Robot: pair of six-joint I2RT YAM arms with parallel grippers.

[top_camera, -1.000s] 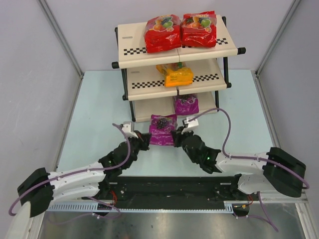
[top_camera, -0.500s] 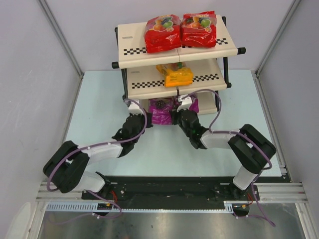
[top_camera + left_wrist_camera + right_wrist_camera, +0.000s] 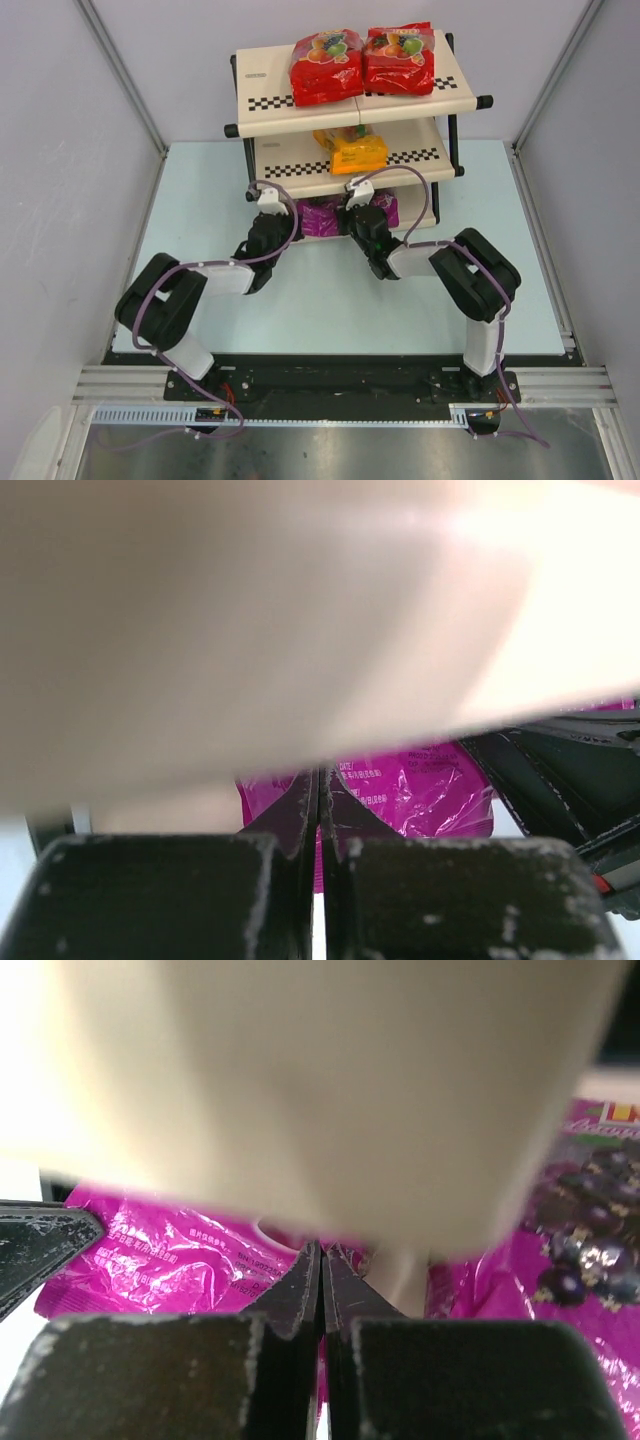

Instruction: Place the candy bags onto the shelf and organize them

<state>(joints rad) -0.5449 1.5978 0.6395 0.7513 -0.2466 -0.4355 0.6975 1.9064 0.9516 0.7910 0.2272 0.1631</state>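
The shelf [image 3: 280,110] stands at the far side, with two red candy bags [image 3: 326,66] [image 3: 399,58] on its top tier and an orange-yellow bag [image 3: 352,150] on the middle tier. One purple bag [image 3: 385,208] lies on the bottom tier at the right. My left gripper [image 3: 283,218] and right gripper [image 3: 355,218] are each shut on an end of the other purple bag [image 3: 320,218], holding it under the middle panel. The left wrist view shows shut jaws [image 3: 320,776] pinching the purple bag [image 3: 420,790]. The right wrist view shows the same [image 3: 323,1251], bag [image 3: 170,1260].
The cream middle panel [image 3: 300,610] hangs close above both wrists, also in the right wrist view [image 3: 330,1080]. The black frame posts [image 3: 253,205] flank the bottom tier. The second purple bag [image 3: 590,1250] lies just right of my right gripper. Grey walls enclose the pale table [image 3: 200,220].
Both arms have stretched forward together, carrying the purple bag from the table in front of the shelf in under the middle panel, onto the bottom tier.
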